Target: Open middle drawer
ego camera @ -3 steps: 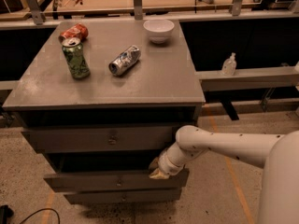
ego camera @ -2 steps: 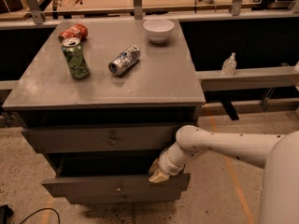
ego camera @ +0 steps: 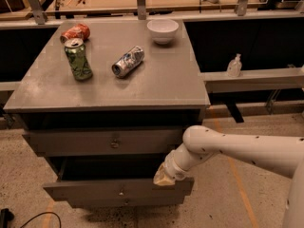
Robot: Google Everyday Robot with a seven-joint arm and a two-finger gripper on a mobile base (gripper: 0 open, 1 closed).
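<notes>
The middle drawer (ego camera: pixel 95 190) is a grey flat front with a small round metal knob (ego camera: pixel 121 192). It stands pulled out from the grey cabinet, with a dark gap showing behind its top edge. My gripper (ego camera: pixel 164 177) sits at the top right edge of this drawer front, at the end of my white arm (ego camera: pixel 237 148), which reaches in from the right. The gripper's tan tip touches the front's upper rim. The top drawer (ego camera: pixel 71 143) above is closed. The bottom drawer front (ego camera: pixel 142 202) shows just below.
On the cabinet top (ego camera: pixel 156 80) stand a green can (ego camera: pixel 78 58), a lying red can (ego camera: pixel 74 33), a lying silver can (ego camera: pixel 128 61) and a white bowl (ego camera: pixel 163 30). A low ledge with a small bottle (ego camera: pixel 234 65) runs to the right. A black cable (ego camera: pixel 28 220) lies on the floor at the lower left.
The middle drawer has slid out further toward me, and the gap behind its front has widened. My gripper has moved with its right edge, slightly up and forward.
</notes>
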